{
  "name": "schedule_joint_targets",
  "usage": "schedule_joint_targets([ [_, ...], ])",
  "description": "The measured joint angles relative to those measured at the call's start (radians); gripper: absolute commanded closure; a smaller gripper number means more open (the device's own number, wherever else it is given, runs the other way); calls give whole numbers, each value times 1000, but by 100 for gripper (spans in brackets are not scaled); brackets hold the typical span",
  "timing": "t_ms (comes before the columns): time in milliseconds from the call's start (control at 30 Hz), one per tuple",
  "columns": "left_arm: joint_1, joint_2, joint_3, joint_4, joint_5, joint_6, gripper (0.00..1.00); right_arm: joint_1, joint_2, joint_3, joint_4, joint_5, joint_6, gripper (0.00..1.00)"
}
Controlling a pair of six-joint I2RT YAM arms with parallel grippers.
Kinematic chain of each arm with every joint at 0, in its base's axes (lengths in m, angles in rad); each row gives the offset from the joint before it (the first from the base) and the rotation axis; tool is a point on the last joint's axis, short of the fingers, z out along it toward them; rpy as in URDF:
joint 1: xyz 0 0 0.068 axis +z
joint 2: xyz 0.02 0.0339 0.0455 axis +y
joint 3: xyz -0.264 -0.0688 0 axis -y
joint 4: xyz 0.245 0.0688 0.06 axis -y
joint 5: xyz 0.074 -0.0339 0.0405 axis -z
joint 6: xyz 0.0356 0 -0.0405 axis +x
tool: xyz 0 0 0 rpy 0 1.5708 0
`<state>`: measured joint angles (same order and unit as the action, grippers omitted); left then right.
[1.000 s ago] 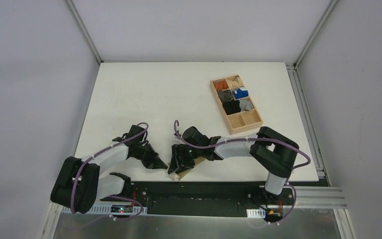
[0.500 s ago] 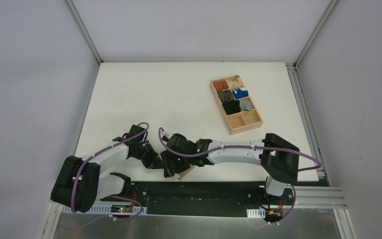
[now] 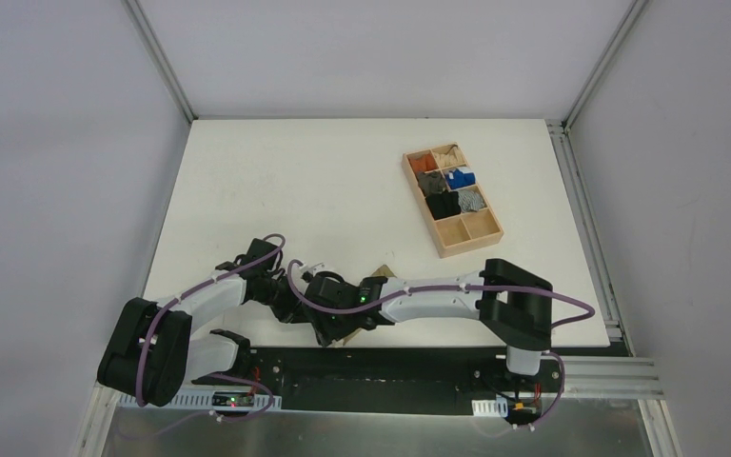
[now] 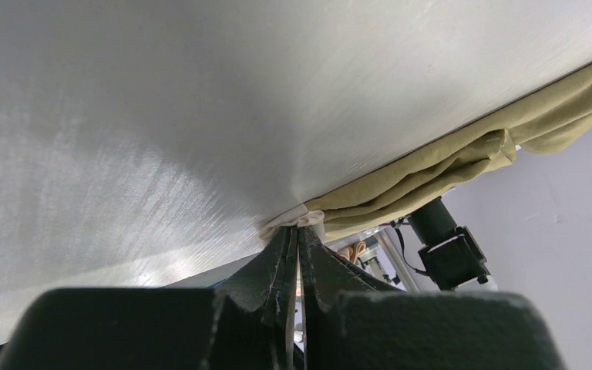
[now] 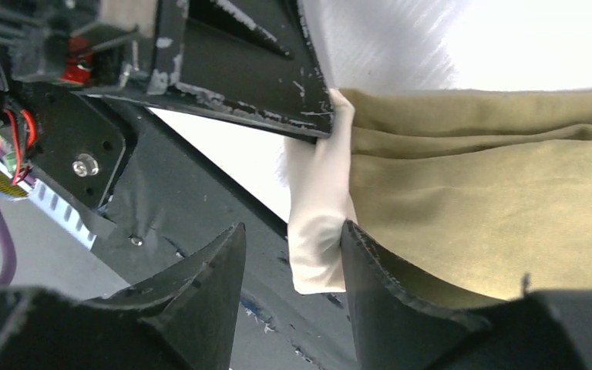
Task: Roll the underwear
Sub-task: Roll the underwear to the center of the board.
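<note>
Underwear point(image 5: 470, 193): likely soft, light, limp | left gripper point(image 4: 299, 235) clenched on waistband point(image 5: 320, 223), lower centre | right gripper point(image 5: 291, 231) released, straddling waistband | best hold: waistband edge

Bright, even light; tabletop point(image 5: 524, 38) glare (wrist views).

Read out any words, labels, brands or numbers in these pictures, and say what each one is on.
No text can be read anywhere.
Waistband of the underwear: the stretch showing is plain cream, no lettering visible.
Yellow sticker at the rig's edge: too blurred to read.
</note>
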<state>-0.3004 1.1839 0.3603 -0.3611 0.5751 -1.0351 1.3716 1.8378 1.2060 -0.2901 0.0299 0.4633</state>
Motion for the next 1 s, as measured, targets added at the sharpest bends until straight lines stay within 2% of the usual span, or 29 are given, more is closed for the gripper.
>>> schedule_joint_targets([
  [267,0,0,0,0,0,0,95,8,0,0,-23,64,4,52],
  [600,0,0,0,0,0,-1,96,46,12,6,-53,121,8,100],
  [733,0,-10,0,-1,0,-2,93,48,12,6,-58,140,15,100],
  [900,-1,-35,6,-19,0,-5,75,45,6,-11,-36,139,15,100],
  [1000,-1,-71,19,-50,-15,-10,67,27,-21,-68,32,103,23,100],
])
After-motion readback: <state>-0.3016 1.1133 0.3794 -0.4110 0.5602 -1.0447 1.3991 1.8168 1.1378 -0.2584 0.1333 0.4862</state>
